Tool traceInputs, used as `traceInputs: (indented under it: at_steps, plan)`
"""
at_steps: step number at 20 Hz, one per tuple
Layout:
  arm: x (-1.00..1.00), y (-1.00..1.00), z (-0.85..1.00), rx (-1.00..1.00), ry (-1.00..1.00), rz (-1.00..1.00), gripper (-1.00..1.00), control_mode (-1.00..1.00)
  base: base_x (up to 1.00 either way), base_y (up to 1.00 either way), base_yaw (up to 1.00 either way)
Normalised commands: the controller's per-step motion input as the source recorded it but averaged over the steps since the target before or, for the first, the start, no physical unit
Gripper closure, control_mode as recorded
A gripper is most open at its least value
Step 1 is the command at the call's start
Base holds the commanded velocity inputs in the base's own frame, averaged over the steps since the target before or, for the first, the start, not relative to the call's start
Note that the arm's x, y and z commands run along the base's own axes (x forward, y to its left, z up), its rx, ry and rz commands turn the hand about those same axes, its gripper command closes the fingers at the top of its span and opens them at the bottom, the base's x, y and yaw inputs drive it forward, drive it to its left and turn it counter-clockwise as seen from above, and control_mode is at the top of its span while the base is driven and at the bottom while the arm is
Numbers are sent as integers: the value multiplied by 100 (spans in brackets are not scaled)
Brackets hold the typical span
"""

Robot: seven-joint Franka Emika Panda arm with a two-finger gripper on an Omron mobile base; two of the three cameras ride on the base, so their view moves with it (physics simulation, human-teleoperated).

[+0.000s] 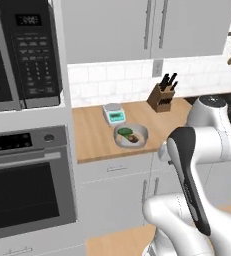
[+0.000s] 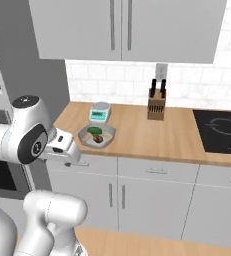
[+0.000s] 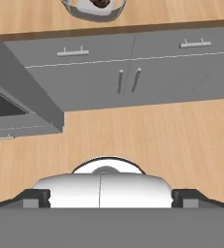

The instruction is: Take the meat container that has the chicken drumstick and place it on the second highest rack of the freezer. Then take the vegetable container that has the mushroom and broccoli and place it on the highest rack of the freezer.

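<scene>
The vegetable container [image 1: 130, 135] is a shallow grey bowl holding a green broccoli piece and a brown mushroom. It sits near the front edge of the wooden counter [image 1: 94, 142], also seen in the right base view as the bowl [image 2: 96, 136]. In the hand view its rim [image 3: 94, 8] shows at the top edge. My gripper [image 2: 68, 151] hangs in front of the counter, left of and below the bowl, apart from it. Its fingertips [image 3: 36, 198] stand wide apart in the hand view, so the gripper [image 3: 111, 199] is open and holds nothing.
A small kitchen scale [image 1: 114, 114] stands just behind the bowl, and a knife block [image 1: 162, 94] is against the wall. A microwave [image 1: 17, 50] and wall oven [image 1: 27, 190] fill the left. A cooktop [image 2: 222, 131] lies right. Grey drawers and cabinet doors [image 3: 128, 80] run under the counter.
</scene>
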Motion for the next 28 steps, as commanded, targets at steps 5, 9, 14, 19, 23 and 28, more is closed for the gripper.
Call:
traceInputs:
  at_steps: [5, 9, 14, 19, 23, 28]
  plan:
    - [0, 0, 0, 0, 0, 0, -100, 100, 61, -18, 7]
    - [0, 0, 0, 0, 0, 0, -100, 100, 76, 0, 0]
    - [0, 0, 0, 0, 0, 0, -100, 100, 45, 0, 0]
    - [0, 0, 0, 0, 0, 0, -100, 100, 46, 0, 0]
    - [0, 0, 0, 0, 0, 0, -100, 100, 51, 0, 0]
    - [20, 0, 0, 1, 0, 0, -100, -100, 21, 0, 0]
